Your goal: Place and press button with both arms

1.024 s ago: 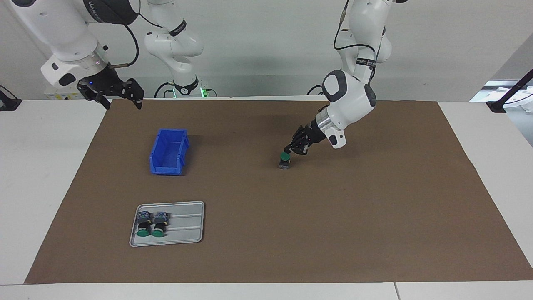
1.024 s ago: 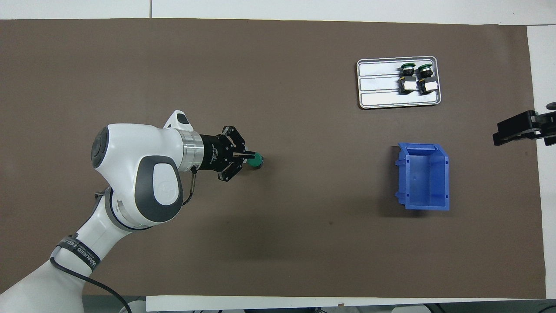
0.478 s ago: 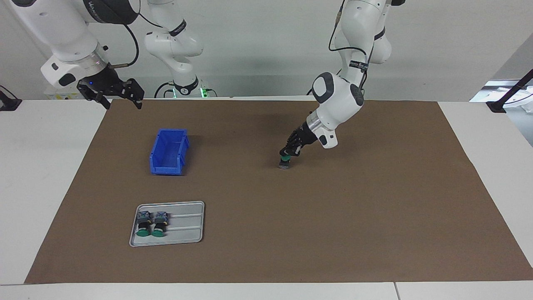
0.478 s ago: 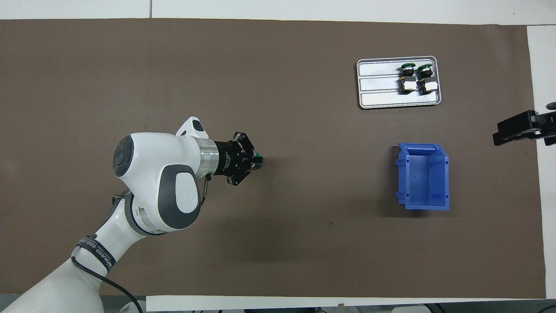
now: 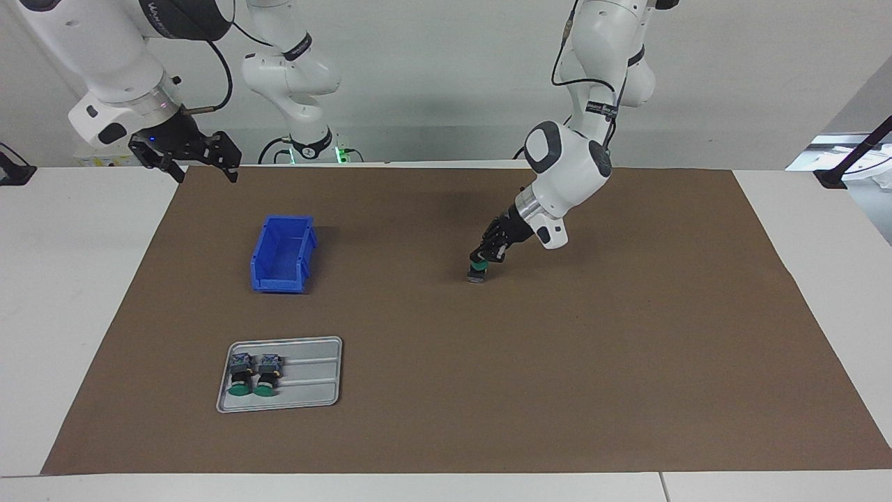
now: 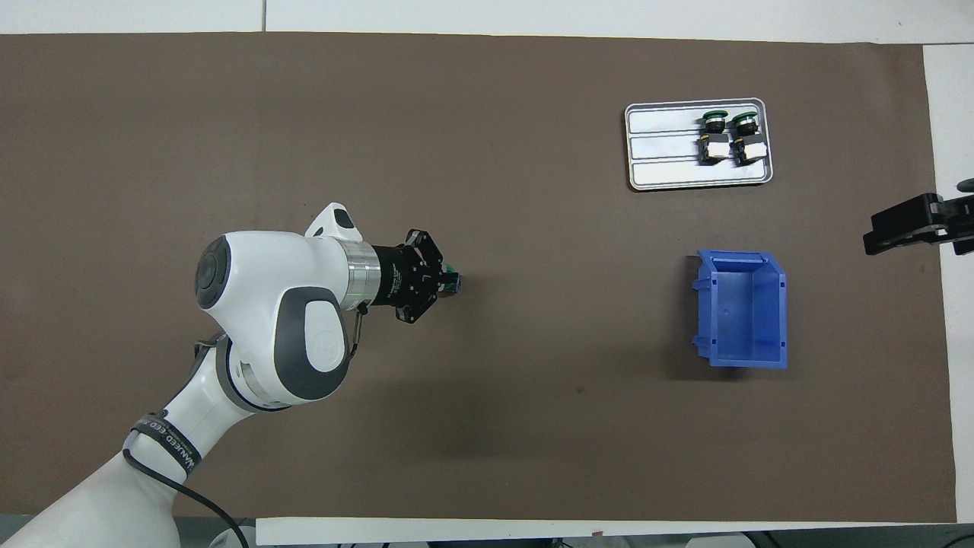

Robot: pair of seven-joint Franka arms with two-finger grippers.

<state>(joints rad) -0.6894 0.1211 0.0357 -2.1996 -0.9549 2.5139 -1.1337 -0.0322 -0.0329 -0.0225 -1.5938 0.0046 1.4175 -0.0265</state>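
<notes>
The button (image 5: 477, 273) stands upright on the brown mat near the table's middle, its green cap up; in the overhead view only an edge of the button (image 6: 455, 283) shows past the fingers. My left gripper (image 5: 479, 260) (image 6: 444, 280) is shut, tilted down, and its closed fingertips rest on top of the green cap. My right gripper (image 5: 206, 171) (image 6: 907, 225) waits open and holds nothing, raised over the mat's edge at the right arm's end of the table.
A blue bin (image 5: 282, 254) (image 6: 742, 308) sits on the mat toward the right arm's end. Farther from the robots, a silver tray (image 5: 310, 380) (image 6: 662, 152) holds two alike green-capped switches (image 5: 254, 373) lying side by side.
The left arm shifted its nearly shut gripper slightly farther over the green cap and closed it the rest of the way. The right arm has not moved.
</notes>
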